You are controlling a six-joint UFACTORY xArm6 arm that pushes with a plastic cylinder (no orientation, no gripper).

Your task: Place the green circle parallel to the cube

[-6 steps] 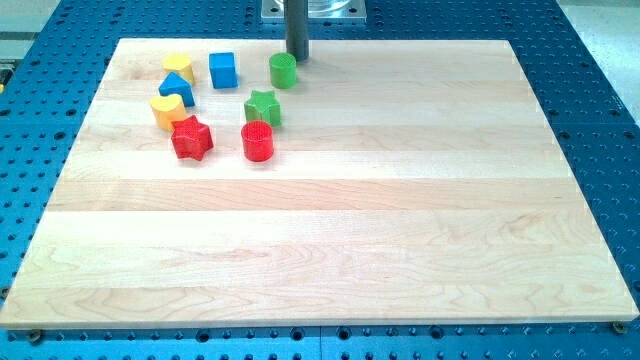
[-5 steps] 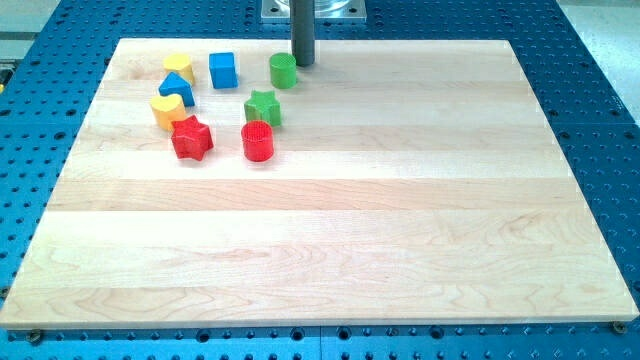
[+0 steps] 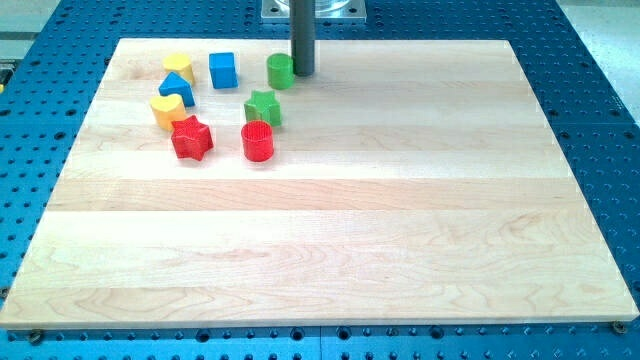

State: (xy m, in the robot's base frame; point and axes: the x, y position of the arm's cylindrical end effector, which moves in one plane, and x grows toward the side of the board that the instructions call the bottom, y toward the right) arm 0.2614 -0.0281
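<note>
The green circle (image 3: 280, 70) stands near the board's top edge, to the right of the blue cube (image 3: 222, 69), at about the same height in the view. My tip (image 3: 303, 72) is on the board, touching the green circle's right side. A gap of bare wood separates the green circle from the blue cube.
A green star (image 3: 263, 107) and a red circle (image 3: 257, 141) lie below the green circle. A red star (image 3: 191, 137), two yellow blocks (image 3: 178, 65) (image 3: 166, 109) and a blue block (image 3: 177, 89) cluster at the upper left. The wooden board (image 3: 330, 230) lies on a blue perforated table.
My tip has moved down and slightly right to the green circle's right side. The green circle has shifted a little to the left.
</note>
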